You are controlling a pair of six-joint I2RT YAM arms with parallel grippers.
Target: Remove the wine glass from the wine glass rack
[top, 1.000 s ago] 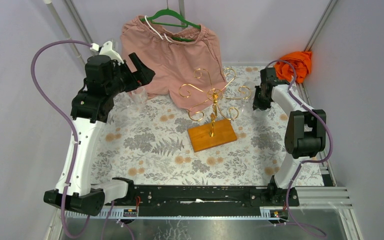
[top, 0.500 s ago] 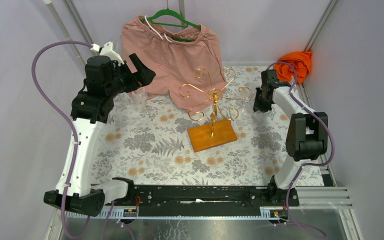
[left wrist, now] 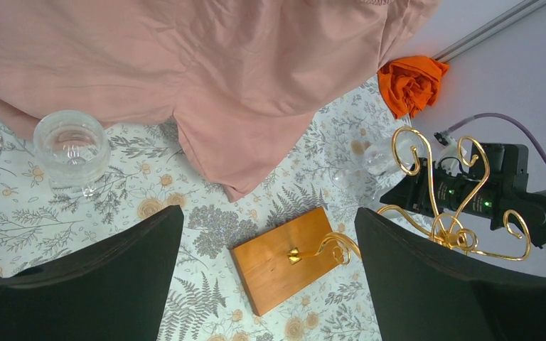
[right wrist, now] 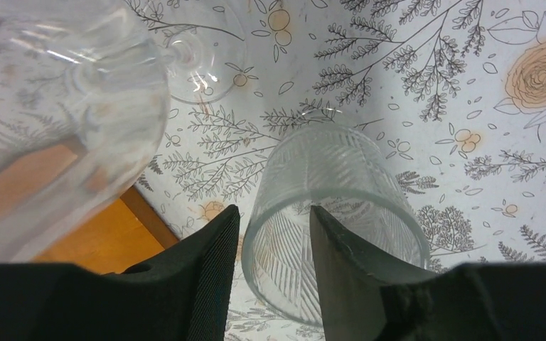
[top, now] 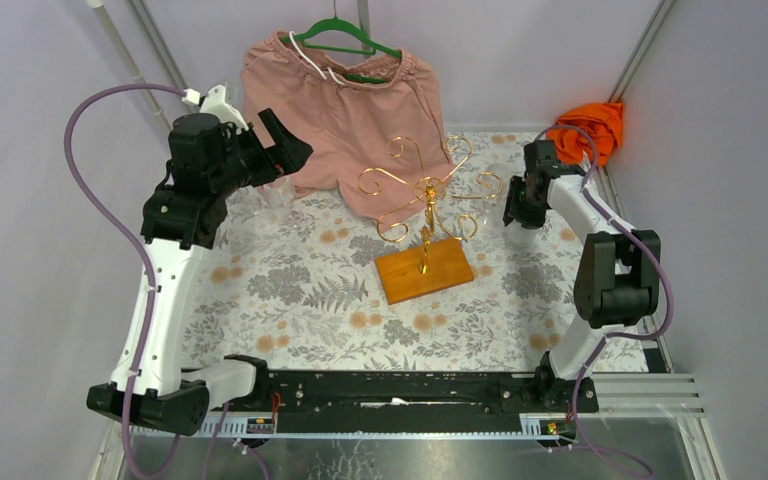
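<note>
The wine glass rack (top: 427, 198) is a gold stand with scroll arms on an orange-brown wooden base (top: 424, 268) at mid table; it also shows in the left wrist view (left wrist: 444, 213). My right gripper (top: 512, 212) is just right of the rack. In the right wrist view a clear ribbed wine glass (right wrist: 341, 206) has its rim between my right gripper's (right wrist: 275, 213) fingers. One finger is outside the wall and one inside, with a gap, so the gripper is open. My left gripper (top: 288, 135) is wide open, empty and high at the back left (left wrist: 264, 213).
A second clear glass (right wrist: 64, 106) with stem and foot sits close on the left in the right wrist view. Another ribbed glass (left wrist: 71, 148) stands at the back left. Pink shorts (top: 345, 110) hang on a green hanger (top: 345, 35). An orange cloth (top: 590, 128) lies at the back right.
My right arm has shifted slightly to the right and front, the gripper staying by the rack's right side. The left arm has barely moved.
</note>
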